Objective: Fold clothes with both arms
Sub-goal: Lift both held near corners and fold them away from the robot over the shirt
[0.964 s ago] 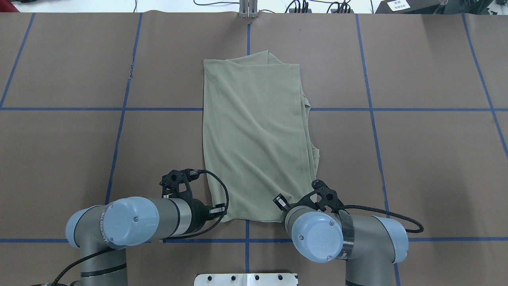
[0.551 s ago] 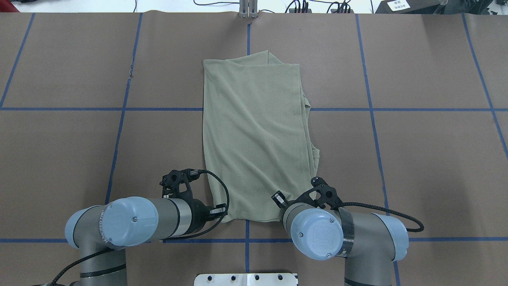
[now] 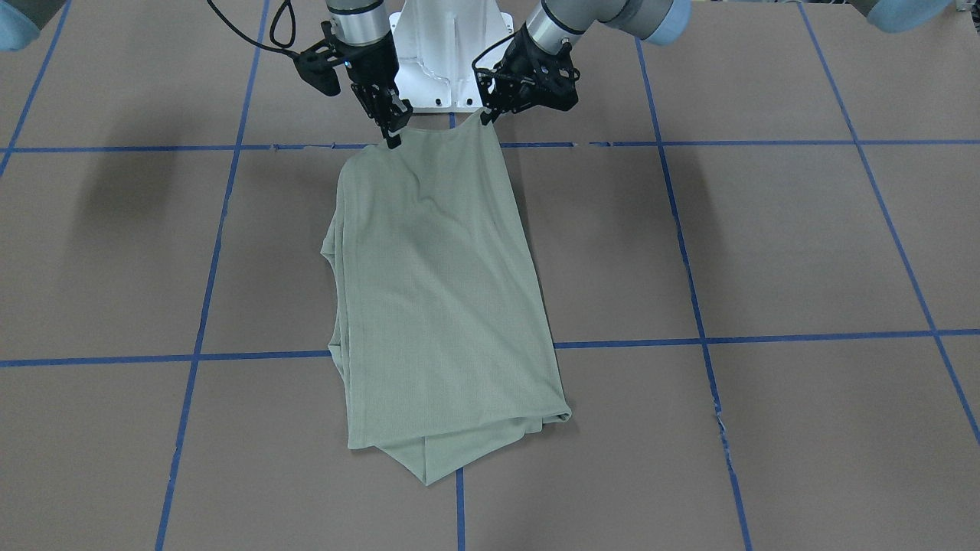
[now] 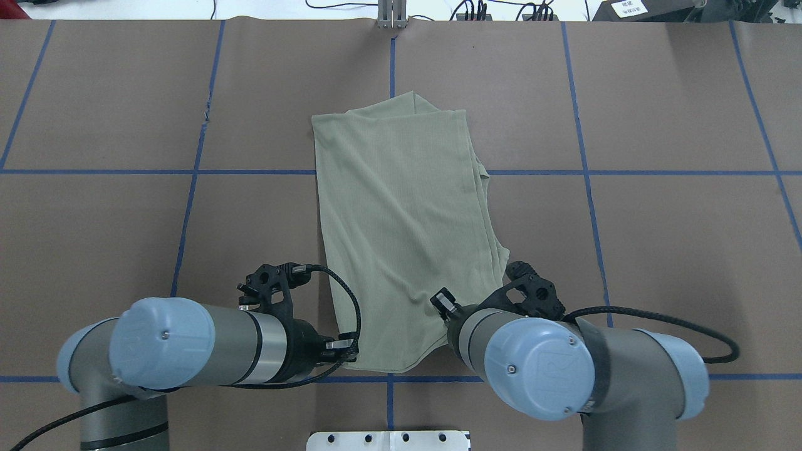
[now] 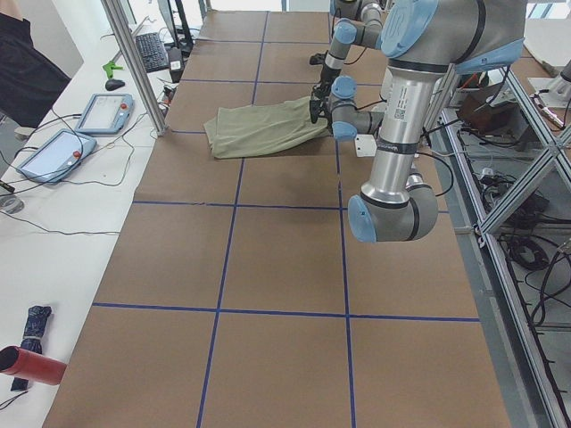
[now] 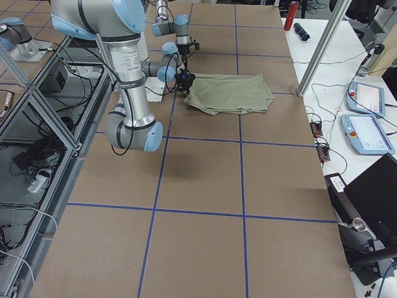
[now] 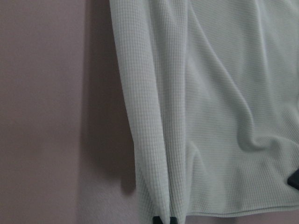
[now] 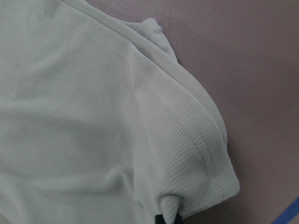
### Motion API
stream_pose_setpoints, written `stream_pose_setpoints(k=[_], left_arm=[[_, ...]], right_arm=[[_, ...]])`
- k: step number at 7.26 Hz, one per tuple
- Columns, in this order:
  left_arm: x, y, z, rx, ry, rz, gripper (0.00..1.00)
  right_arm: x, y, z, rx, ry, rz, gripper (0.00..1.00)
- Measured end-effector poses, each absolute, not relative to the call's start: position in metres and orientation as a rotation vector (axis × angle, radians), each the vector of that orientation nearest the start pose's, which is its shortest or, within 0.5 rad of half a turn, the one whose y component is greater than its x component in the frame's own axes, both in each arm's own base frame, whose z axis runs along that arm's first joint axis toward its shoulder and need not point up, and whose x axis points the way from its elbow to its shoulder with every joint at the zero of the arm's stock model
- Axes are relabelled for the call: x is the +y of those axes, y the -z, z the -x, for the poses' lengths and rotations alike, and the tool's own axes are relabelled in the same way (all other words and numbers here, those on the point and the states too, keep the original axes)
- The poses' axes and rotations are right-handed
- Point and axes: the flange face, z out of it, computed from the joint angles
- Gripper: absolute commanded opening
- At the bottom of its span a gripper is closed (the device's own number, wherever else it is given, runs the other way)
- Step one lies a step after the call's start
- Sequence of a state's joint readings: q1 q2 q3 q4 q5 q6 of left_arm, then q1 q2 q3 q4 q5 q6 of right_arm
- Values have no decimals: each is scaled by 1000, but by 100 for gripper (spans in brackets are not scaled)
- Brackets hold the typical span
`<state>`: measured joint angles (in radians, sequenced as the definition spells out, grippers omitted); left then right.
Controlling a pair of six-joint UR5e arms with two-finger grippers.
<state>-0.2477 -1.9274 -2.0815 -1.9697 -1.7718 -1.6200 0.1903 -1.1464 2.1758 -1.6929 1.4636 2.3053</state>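
Raised and dragged nearer, the shirt [image 4: 401, 207] hangs pinched by left fingers [image 3: 485, 115] and right fingers [image 3: 392, 132].

- You'll find nothing legible.
- White label [image 4: 630, 7], upper right of the overhead view: print too small.
- Left arm [image 5: 399, 100] tube lettering: blurred.

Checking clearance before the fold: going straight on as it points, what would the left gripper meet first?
The left gripper points down; past the shirt corner it pinches, probably the table right beneath.
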Motion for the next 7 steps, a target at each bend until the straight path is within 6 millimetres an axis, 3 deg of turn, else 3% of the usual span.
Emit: stream_pose_setpoints(k=[2,3,5,7], left_arm=[[-233,-156,-424,1268,110,92,0],[-241,-150,-410,1260,110,96,0],[-272,-160,-418,1212,96,37,0],[-335,-188,-446,1120,73,-64,0]], right_arm=[[-233,-157,424,-934,-888,212,0],[-234,-147,417,-928,-866,222,0],[-250,-149,429,-896,-796,156,0],[-299,-157,459,-881,-762,70,0]])
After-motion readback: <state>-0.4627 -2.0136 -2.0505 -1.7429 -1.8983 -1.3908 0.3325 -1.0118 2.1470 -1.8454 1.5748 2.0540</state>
